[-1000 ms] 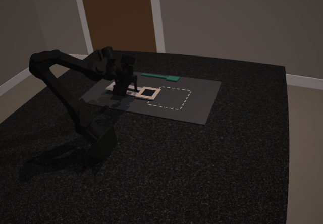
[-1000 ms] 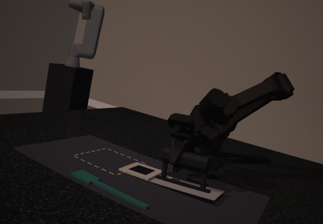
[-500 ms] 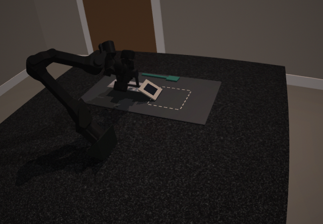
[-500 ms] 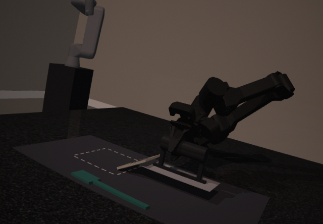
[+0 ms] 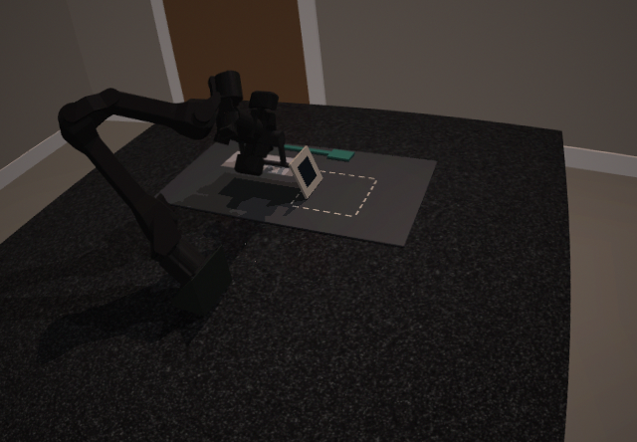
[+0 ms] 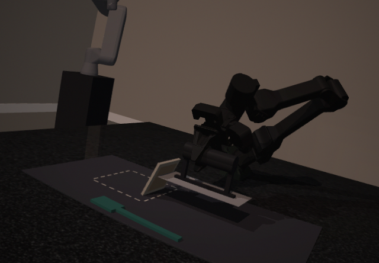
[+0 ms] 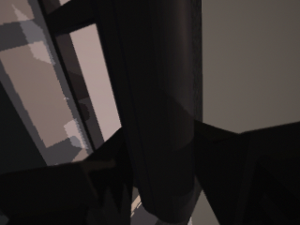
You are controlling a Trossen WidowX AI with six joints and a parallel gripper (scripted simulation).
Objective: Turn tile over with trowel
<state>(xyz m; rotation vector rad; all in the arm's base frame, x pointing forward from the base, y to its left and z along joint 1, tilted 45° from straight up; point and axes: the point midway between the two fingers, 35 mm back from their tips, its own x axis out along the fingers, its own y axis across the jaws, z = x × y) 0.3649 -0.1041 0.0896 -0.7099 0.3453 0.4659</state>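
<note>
The tile [image 5: 307, 172] [image 6: 159, 175] stands steeply tilted on its lower edge, at the near-arm side of the dashed outline [image 5: 374, 178] [image 6: 95, 179]. Its dark marked square faces towards the outline in the top view; its plain back shows in the exterior view. The trowel [image 5: 232, 160] [image 6: 203, 190] [image 7: 91, 61] has a pale flat blade and a dark round handle on two posts. Its blade is raised above the mat, with its front end against the tile's back. My gripper [image 5: 262, 146] [image 6: 199, 157] [image 7: 153, 123] is shut on the trowel's handle.
A green flat-headed tool [image 5: 340, 154] [image 6: 147, 223] lies along the edge of the grey mat [image 5: 406, 185] [image 6: 61, 174]. The mat lies on a dark speckled table [image 5: 411, 324]. Another arm [image 6: 113, 37] stands on a dark pedestal in the background.
</note>
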